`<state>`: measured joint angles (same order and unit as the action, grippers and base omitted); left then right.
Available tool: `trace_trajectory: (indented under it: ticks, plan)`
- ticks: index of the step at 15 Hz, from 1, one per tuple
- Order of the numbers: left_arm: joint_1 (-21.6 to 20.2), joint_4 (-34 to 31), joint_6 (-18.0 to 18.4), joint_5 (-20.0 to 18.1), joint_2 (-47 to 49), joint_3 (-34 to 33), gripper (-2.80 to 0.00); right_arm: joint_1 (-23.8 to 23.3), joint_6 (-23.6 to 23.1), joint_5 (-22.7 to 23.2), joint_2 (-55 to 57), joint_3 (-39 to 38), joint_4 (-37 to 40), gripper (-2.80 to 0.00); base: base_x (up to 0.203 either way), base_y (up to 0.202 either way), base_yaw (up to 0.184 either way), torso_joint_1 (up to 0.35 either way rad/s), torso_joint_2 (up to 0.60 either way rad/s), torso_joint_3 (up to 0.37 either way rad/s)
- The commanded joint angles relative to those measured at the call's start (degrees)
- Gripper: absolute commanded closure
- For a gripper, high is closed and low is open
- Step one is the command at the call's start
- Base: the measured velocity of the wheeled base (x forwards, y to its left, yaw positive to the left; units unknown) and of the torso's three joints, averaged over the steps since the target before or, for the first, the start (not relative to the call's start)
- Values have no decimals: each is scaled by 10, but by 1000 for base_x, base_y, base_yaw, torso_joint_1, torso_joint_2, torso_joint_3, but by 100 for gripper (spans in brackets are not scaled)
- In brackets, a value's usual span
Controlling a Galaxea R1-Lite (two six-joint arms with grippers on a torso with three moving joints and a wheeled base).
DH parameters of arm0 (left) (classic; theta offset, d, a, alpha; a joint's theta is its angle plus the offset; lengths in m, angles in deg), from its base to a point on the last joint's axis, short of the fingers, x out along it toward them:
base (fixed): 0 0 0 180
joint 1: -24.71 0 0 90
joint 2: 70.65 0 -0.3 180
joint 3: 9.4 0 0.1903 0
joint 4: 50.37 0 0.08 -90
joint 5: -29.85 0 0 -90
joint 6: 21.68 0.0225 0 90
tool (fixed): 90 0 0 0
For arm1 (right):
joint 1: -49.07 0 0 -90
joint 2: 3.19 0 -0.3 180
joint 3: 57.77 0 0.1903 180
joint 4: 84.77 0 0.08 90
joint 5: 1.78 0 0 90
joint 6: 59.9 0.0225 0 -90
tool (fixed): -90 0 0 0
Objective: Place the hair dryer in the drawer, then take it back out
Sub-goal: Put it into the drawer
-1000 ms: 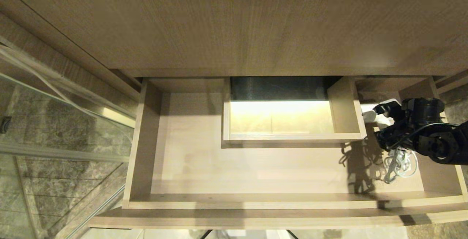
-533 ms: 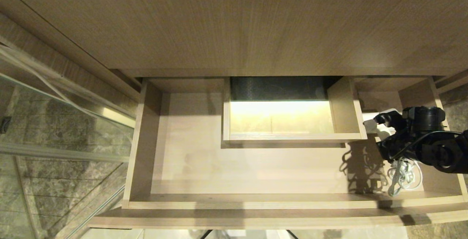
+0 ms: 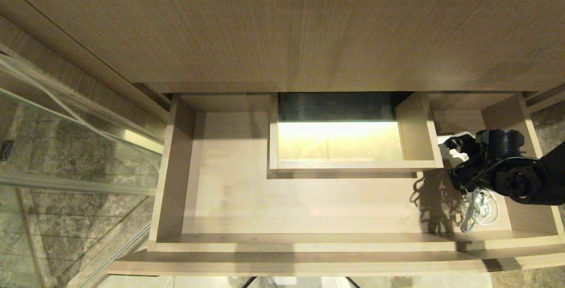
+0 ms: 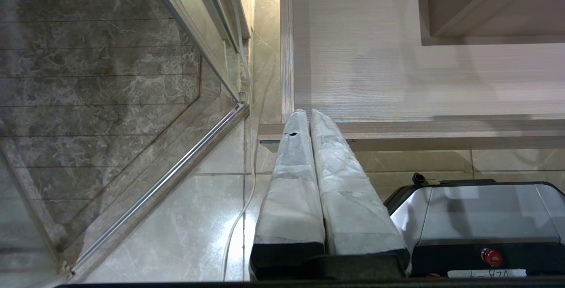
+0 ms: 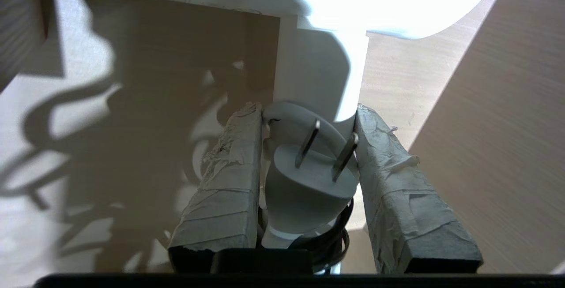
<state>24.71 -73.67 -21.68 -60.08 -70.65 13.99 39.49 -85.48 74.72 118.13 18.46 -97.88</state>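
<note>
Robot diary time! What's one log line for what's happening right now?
right gripper: shut on hair dryer, over right end of open drawer | cord: dangling | left gripper: shut, parked outside the drawer's front

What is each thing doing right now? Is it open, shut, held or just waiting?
drawer: pulled wide open.
hair dryer: held by its handle, over the right end of the drawer.
cord: bundled, hanging below the dryer.
plug: unplugged, prongs bare, between the jaws.
right gripper: shut on the hair dryer.
left gripper: shut, holding nothing, parked by the drawer's front.
</note>
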Motion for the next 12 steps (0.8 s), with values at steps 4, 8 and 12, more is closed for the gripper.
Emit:
trace_trajectory:
  ticks: [4,8,12]
  plan:
    - [0,0,0,0,0,0,0,0,-2,0,18,13,-2,0,0,0,0,0,0,0]
    - [0,0,0,0,0,1,0,0,-8,21,10,13,-2,0,0,0,0,0,0,0]
    - [0,0,0,0,0,1,0,0,-8,22,-7,4,-2,0,0,0,0,0,0,0]
